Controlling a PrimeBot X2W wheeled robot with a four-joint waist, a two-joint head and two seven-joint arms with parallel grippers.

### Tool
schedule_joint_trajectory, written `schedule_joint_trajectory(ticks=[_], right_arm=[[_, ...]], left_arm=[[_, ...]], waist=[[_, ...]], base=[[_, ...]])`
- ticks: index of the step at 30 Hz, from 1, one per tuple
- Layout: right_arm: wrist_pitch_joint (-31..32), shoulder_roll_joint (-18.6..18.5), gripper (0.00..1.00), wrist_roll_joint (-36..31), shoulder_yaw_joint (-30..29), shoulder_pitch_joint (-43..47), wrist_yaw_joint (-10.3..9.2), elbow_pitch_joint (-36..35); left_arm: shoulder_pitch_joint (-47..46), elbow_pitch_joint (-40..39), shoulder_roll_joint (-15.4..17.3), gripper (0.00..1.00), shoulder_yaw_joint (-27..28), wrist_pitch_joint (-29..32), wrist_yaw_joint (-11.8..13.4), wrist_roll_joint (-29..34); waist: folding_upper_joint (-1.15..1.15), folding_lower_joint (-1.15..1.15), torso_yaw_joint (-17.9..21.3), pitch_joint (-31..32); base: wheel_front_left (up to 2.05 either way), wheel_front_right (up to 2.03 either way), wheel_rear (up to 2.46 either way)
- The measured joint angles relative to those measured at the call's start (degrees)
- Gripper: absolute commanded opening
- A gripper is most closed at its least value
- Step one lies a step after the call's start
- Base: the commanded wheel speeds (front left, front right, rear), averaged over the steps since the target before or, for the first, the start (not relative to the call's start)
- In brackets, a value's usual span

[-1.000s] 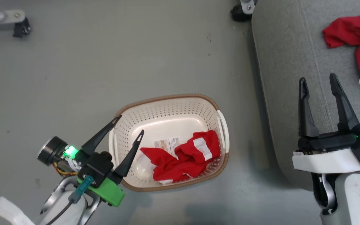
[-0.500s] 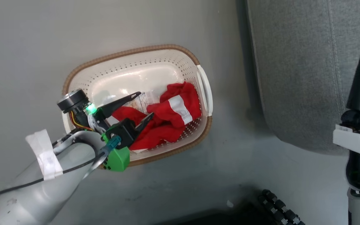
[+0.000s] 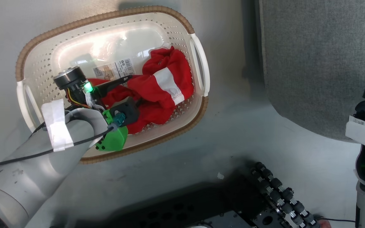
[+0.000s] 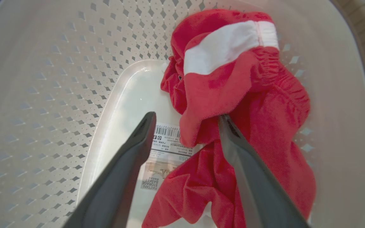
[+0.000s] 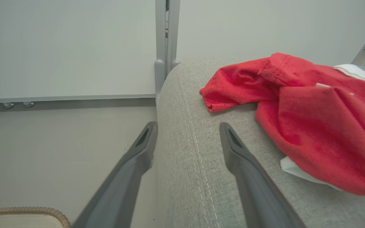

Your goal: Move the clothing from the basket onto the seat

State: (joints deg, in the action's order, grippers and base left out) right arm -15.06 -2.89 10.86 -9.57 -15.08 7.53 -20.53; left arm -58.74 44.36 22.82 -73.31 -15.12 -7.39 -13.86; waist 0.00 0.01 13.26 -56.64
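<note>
One basket [image 3: 84, 19] on grey floor [image 3: 233, 133], beside seat [image 3: 312, 63].

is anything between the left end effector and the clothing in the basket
Nothing visible does. The left end effector is open and down inside the basket. One fingertip sits at a fold of the clothing, the other over the paper label on the basket floor.

Holds the left arm [image 3: 21, 177] stretched forward and down, white tape [image 3: 55, 125] round its forearm, left jaws wide apart; holds the right arm [image 3: 364, 133] out at the side, right jaws likewise parted
</note>
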Motion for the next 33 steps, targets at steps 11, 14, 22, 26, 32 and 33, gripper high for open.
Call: schedule_joint_trajectory(ticks=[11,14,22,26,32,33], right_arm=[[0.0,0.0,1.00,-2.1,2.9,0.7,0.00,-1.2],[0.0,0.0,1.00,-2.3,3.2,1.0,0.00,-1.5],[0.0,0.0,1.00,-2.6,2.9,2.0,0.00,-1.9],[0.0,0.0,1.00,-2.1,3.7,2.1,0.00,-2.3],[0.0,0.0,1.00,-1.8,4.6,2.2,0.00,-2.5],[0.0,0.0,1.00,-1.8,4.6,2.2,0.00,-2.5]], left_arm=[[2.3,5.0,-4.5,1.00,-0.2,0.2,0.0,6.4],[1.3,5.8,-5.4,1.00,-0.2,0.2,0.0,6.5],[-2.2,3.8,-6.9,1.00,-0.2,0.1,0.0,6.4],[-2.1,3.9,-6.9,1.00,-0.2,0.0,0.0,5.4],[-2.2,2.4,-7.1,0.00,-0.2,0.0,0.0,6.4],[-2.3,2.3,-7.1,0.00,-0.2,0.0,0.0,6.4]], waist=[[0.00,0.00,1.5,-1.5],[0.00,-0.01,1.3,-1.5],[0.00,0.00,0.4,-2.0],[0.00,0.00,0.2,-2.1],[0.00,-0.01,0.1,-2.1],[0.00,-0.01,0.1,-2.1]], base=[[0.00,0.00,0.00],[0.00,0.00,0.00],[0.00,0.00,0.00],[0.00,0.00,0.00],[0.00,0.00,0.00],[0.00,0.00,0.00]])
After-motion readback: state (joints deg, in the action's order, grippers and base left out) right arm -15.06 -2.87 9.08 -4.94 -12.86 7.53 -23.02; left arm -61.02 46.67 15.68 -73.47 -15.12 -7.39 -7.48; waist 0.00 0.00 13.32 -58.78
